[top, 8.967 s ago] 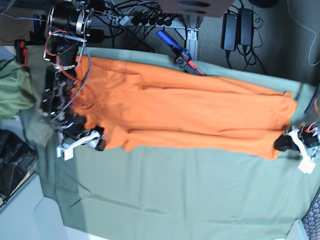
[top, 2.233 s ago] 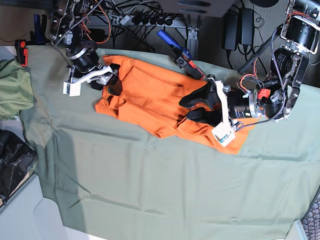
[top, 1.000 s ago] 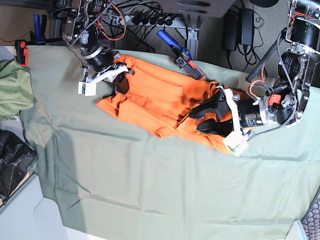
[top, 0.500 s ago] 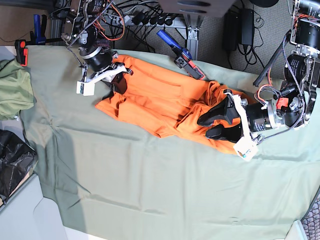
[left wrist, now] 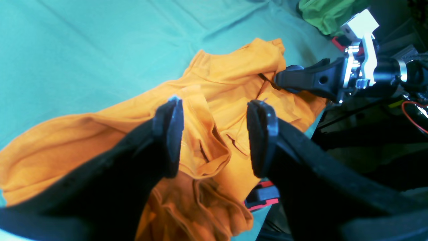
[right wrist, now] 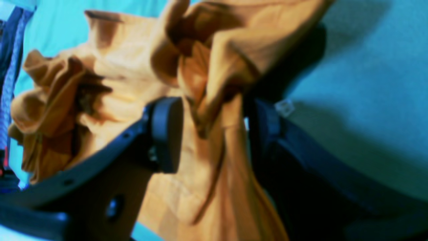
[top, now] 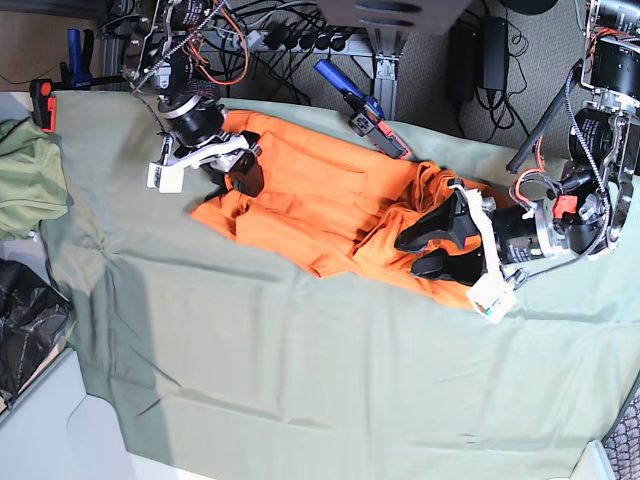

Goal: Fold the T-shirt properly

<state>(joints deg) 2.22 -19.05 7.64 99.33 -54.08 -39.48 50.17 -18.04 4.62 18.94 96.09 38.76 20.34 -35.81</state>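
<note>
At our ten o'clock the right gripper (top: 243, 178) has just partly closed its fingers around the bunched edge of the T-shirt (top: 310, 168), while our left gripper (top: 414, 252) gapes over its two o'clock end, so likely we must re-grip and straighten.

Base view: bright, even illumination; image mostly sharp. Left wrist view: scene sharp, near fingers (left wrist: 167, 137) blurred. Right wrist view: blur across the cloth (right wrist: 187, 187); dark shadow falls on the mat (right wrist: 367, 83) beside it.
</note>
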